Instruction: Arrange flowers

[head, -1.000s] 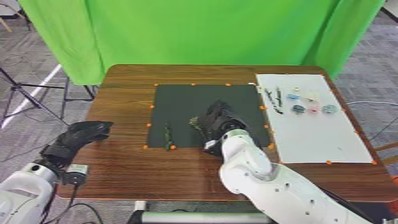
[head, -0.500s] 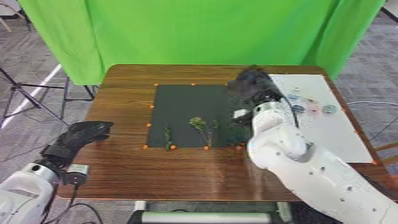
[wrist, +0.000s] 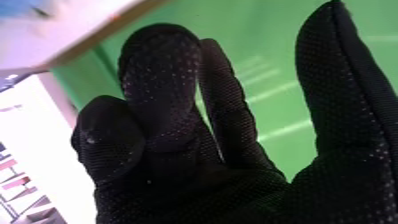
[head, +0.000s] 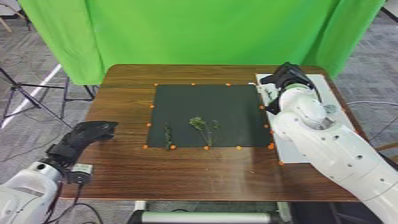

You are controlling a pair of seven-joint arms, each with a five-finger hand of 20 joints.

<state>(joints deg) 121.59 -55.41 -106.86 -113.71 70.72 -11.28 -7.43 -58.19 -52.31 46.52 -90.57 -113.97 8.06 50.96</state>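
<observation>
Green stems (head: 199,122) lie on a dark mat (head: 187,104)

Rounded white arms (head: 333,145) with small dark spots end in black, textured-fabric hands (head: 289,76), a dark cable (head: 77,194) beside the left arm.

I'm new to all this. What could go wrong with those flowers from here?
The right hand is over the white sheet, its arm close to what looks like a round blue-green flower head, which it might brush aside. The leafy sprig and slender green stem lie flat on the dark mat; a low sweep back could shift them. Gloved fingers may also struggle to grasp such thin stems.
</observation>
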